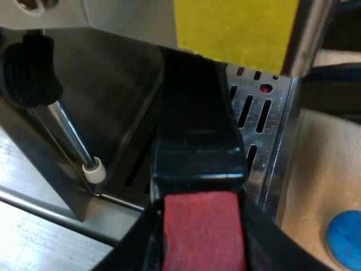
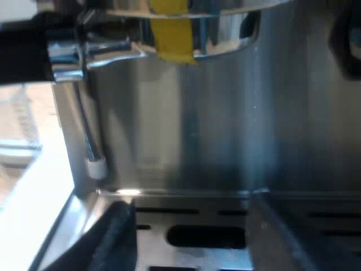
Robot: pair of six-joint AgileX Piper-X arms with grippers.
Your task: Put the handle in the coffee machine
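The holder's dark handle (image 1: 197, 130) runs from its red end (image 1: 203, 231) up toward the espresso machine's (image 1: 113, 84) front, under a yellow tape patch (image 1: 234, 31). My left gripper (image 1: 200, 251) is shut on the handle, with a black finger on each side of the red end. In the right wrist view the holder's metal bowl (image 2: 186, 34) sits up against the machine's head, marked with yellow tape (image 2: 172, 34), and its handle (image 2: 25, 51) sticks out sideways past the steam wand. My right gripper (image 2: 192, 243) hangs open over the drip tray, with nothing between its fingers.
A steam wand (image 1: 70, 135) with a white tip (image 2: 96, 166) hangs beside the handle, under a black knob (image 1: 28, 70). The slotted metal drip tray (image 1: 265, 118) lies below. A blue tamper (image 1: 345, 237) stands on the wooden table beside the machine.
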